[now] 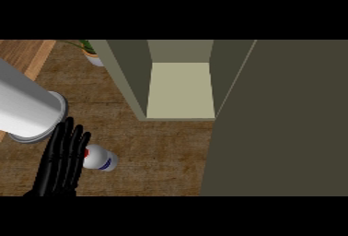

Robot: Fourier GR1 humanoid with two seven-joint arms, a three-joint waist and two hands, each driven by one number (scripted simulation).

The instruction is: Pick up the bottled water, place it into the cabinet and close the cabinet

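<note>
The left hand (61, 159) is flat, fingers straight, holding nothing. The bottled water (100, 157) stands just to its right on the surface (156, 156), touching or nearly so. Farther back, the cabinet (180, 90) is open, its big door (285, 120) swung out.

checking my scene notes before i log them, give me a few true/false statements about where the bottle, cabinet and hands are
1. The cabinet stands open, its inside bare. True.
2. The bottled water already sits on the cabinet's shelf. False: it is on the wooden counter, in front of and left of the cabinet.
3. The left hand is beside the bottle with fingers straight. True.
4. The left hand has the bottle lifted off the counter. False: no fingers curl round the bottle.
5. The right hand shows at the view's right. False: only the open cabinet door fills that side.
</note>
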